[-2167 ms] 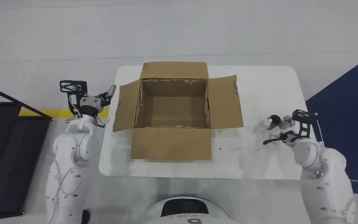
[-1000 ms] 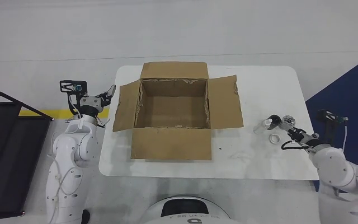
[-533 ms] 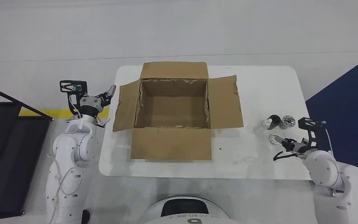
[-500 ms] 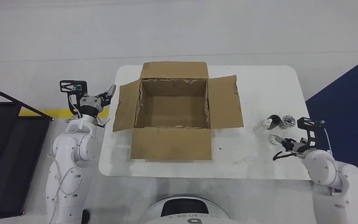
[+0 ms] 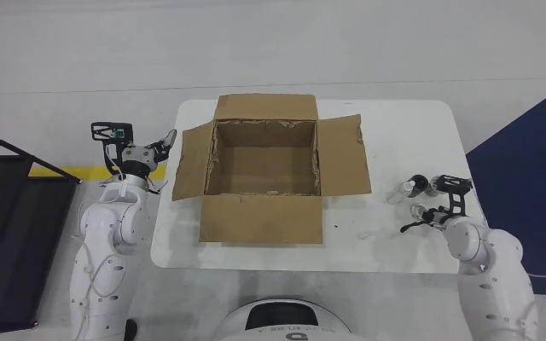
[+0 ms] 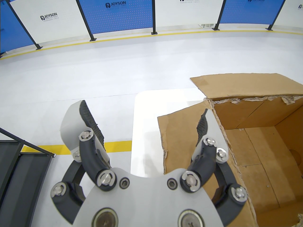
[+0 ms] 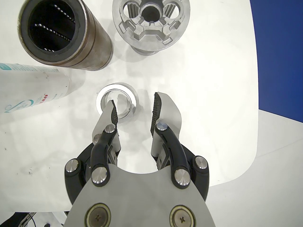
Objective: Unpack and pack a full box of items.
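Top view: the cardboard box [image 5: 266, 166] stands open mid-table, with the unpacked parts well off to its right.
Left wrist view: the left gripper [image 6: 143, 107] hangs wide open beside a box flap and could snag it if swung inward. Right wrist view: the right gripper [image 7: 133, 98], narrowly parted, straddles the wall of the small ring [image 7: 117, 86]; a skewed pinch could flick it against the bearing sleeve [image 7: 64, 24].

box [image 5: 261, 218]: open, flaps spread, middle of table [image 5: 401, 136]
small parts [image 5: 411, 185]: near right table edge
right gripper [image 5: 415, 219]: just beside them
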